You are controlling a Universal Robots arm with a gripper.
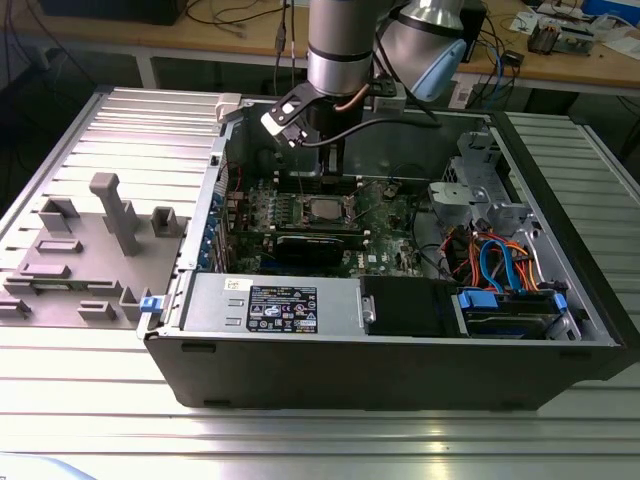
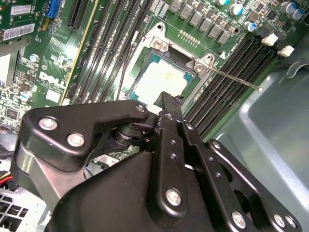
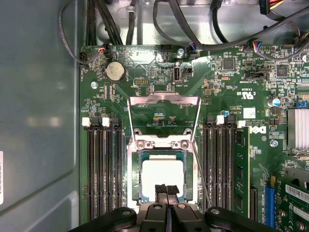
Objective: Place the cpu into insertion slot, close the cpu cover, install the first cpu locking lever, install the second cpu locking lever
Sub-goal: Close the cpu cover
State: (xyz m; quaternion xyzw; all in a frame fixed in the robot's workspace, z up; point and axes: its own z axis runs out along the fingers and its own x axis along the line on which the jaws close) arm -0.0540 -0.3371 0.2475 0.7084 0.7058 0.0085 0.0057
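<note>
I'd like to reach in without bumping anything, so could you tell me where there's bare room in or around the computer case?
Free: the ribbed table in front of the computer case, and the bare case panel beside the memory slots. Crowded: around the cpu below the gripper, and the cabled drive bay.

A ribbed silvery metal table [image 1: 300, 440] carries an open black computer case [image 1: 380, 375] and, at the exterior view's left, a grey plastic fixture [image 1: 90, 265].
</note>
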